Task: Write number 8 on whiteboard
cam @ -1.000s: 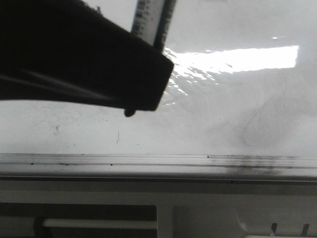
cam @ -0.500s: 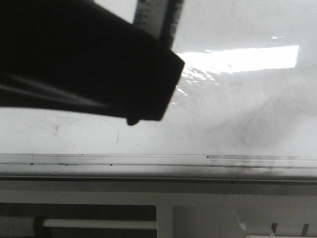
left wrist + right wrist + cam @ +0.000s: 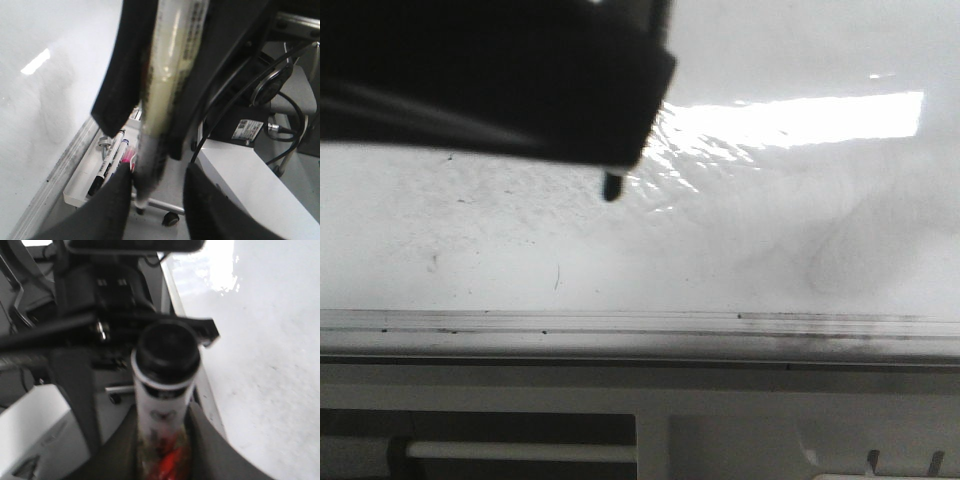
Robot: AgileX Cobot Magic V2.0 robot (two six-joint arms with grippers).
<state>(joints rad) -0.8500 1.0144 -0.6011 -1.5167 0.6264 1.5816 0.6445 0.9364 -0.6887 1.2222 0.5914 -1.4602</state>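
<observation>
The whiteboard [image 3: 750, 230] is glossy white with grey smudges, dark specks and a bright glare, and has a grey rail [image 3: 640, 325] along its lower edge. No number 8 shows on it. A dark gripper body [image 3: 490, 80] fills the upper left of the front view, with the marker's black tip [image 3: 611, 186] sticking out below it over the board. My right gripper [image 3: 162, 432] is shut on the white marker [image 3: 165, 390], whose black end faces the camera. My left gripper [image 3: 157, 172] is open. The marker [image 3: 160, 115] hangs between its fingers, held by other black fingers.
A white tray [image 3: 75, 192] with several spare markers [image 3: 107, 165] sits below the board's rail. A white cabinet [image 3: 245, 185], black cables [image 3: 235, 100] and a caster wheel [image 3: 171, 218] stand beside it. A white frame and rod [image 3: 520, 451] lie below the rail.
The dark gripper and marker have moved up and a little to the right over the board. The tip now sticks out further below, and the marker's barrel above the gripper barely shows now.
</observation>
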